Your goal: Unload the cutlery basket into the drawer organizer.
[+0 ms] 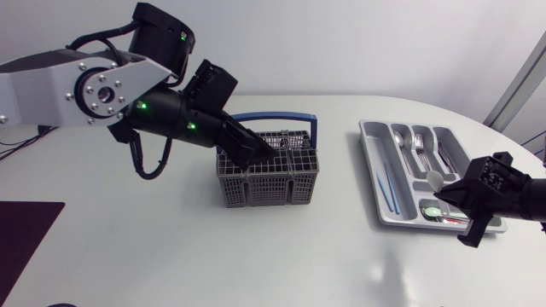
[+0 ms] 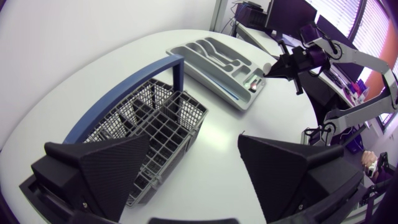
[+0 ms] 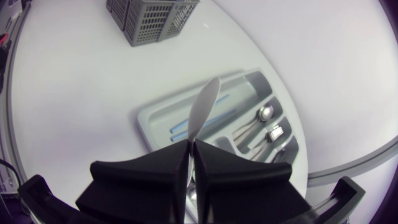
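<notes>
The grey cutlery basket with a blue handle stands mid-table; I can see into its compartments. My left gripper hangs open over its left half. In the left wrist view one finger is above the basket and the other is over the bare table beside it, with nothing held between them. The grey drawer organizer lies to the right. Above its near end my right gripper is shut on a silver utensil, which sticks out ahead of the fingers over the organizer.
The organizer holds spoons and forks in its far compartments and two thin blue sticks in the long left one. A dark mat lies at the table's front left corner. The table's curved edge runs just right of the organizer.
</notes>
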